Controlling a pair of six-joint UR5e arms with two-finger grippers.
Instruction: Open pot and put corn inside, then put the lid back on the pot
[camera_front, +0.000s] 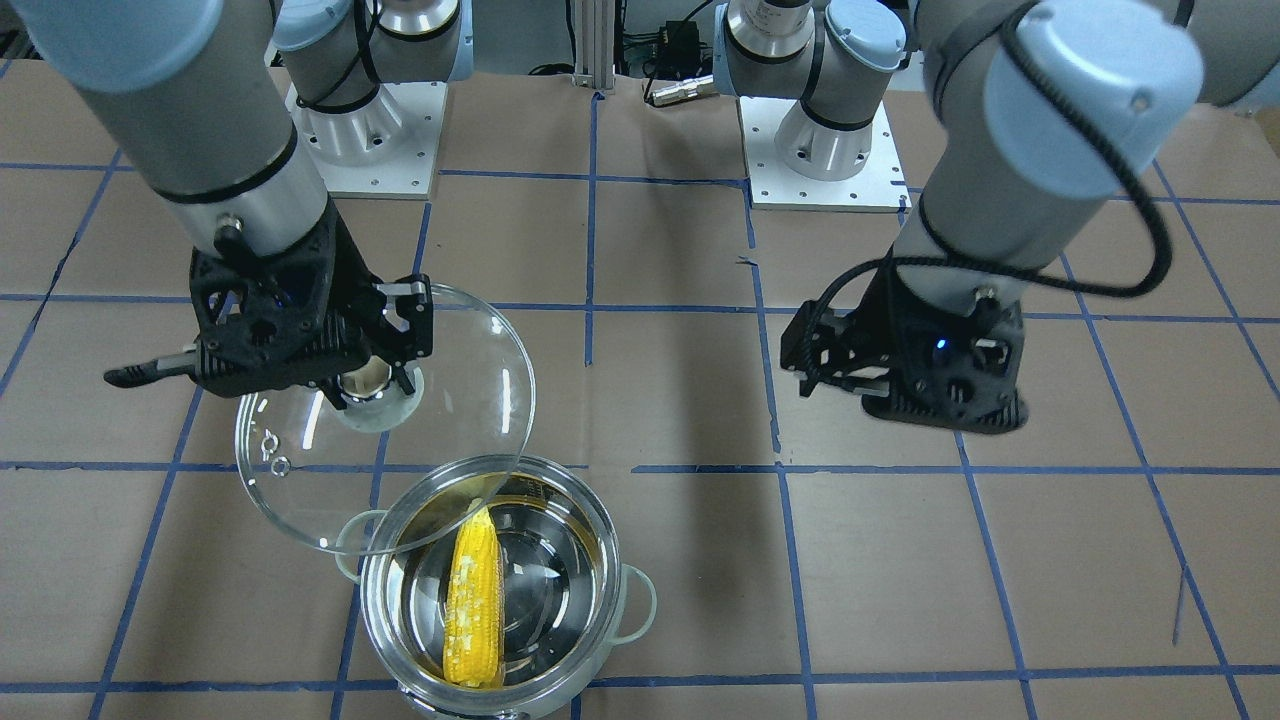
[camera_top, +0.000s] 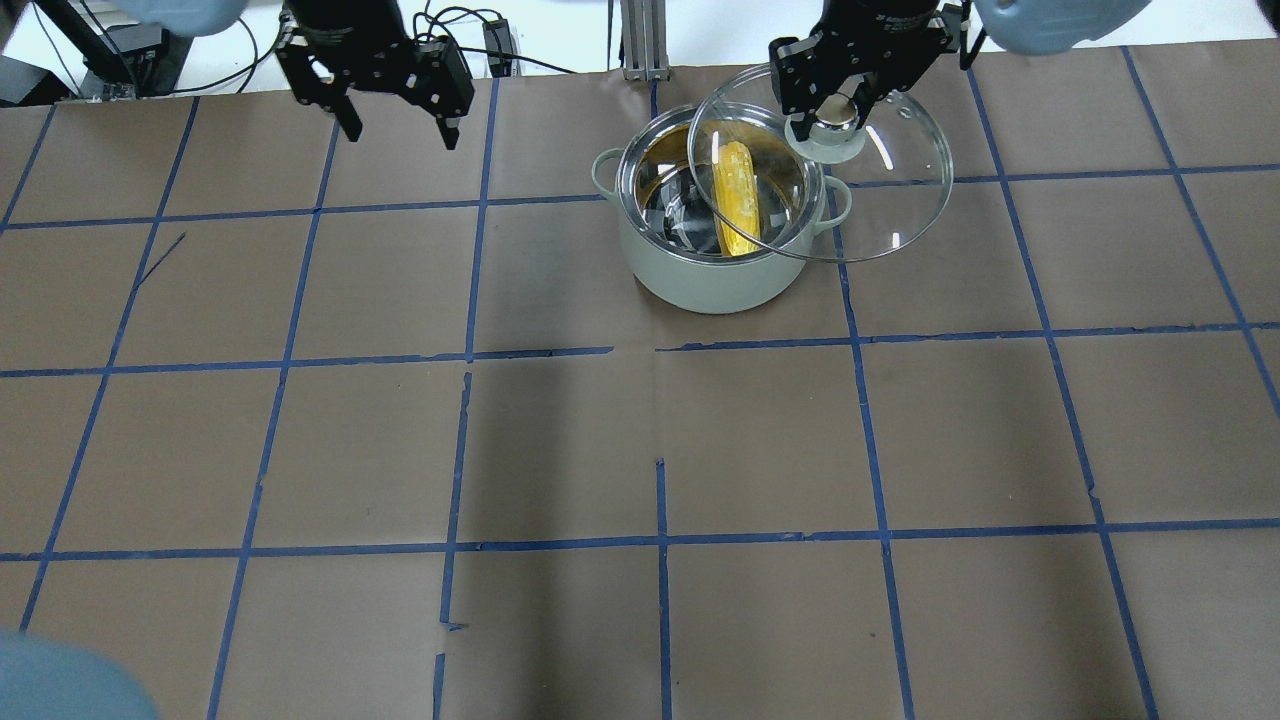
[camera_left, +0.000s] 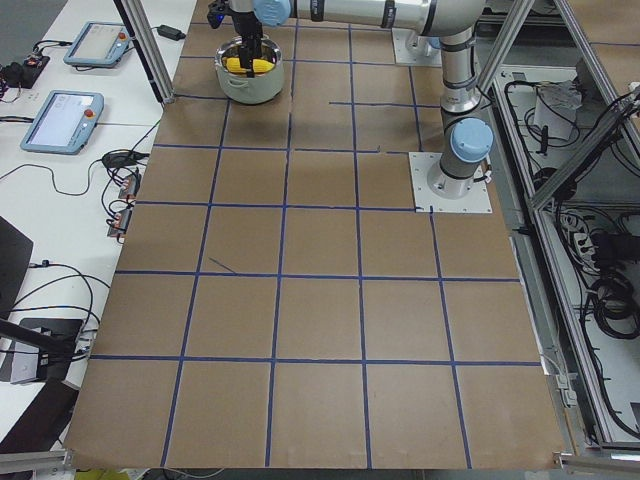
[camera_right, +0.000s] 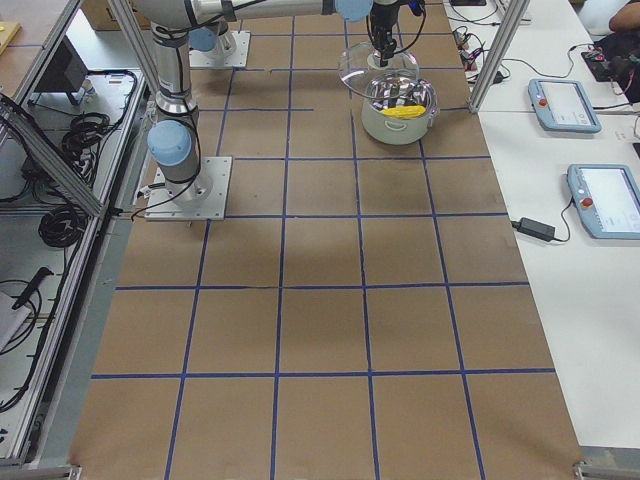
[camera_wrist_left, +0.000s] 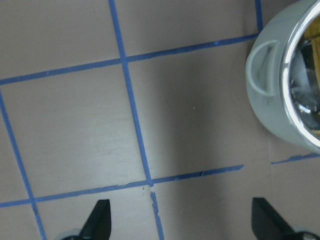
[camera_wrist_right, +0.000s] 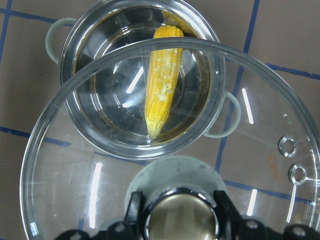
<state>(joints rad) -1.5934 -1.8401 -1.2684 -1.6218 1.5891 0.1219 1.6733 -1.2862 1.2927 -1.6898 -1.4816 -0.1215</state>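
Your right claw (camera_top: 836, 112) is clamped on the lid (camera_top: 890, 200), held partly over the pot (camera_top: 700, 282); corn (camera_top: 735, 200) inside; left claw (camera_top: 400, 135) apart.

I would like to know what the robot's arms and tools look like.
The left arm and right arm are silver-grey tubes with light-blue joint caps. The left tool and right tool are black, latticed, two-fingered. A black cable loops along the left arm.

Pot (camera_wrist_left: 272, 117) at right edge; left gripper (camera_wrist_left: 181, 212) jaws apart over taped table (camera_wrist_left: 65, 120).
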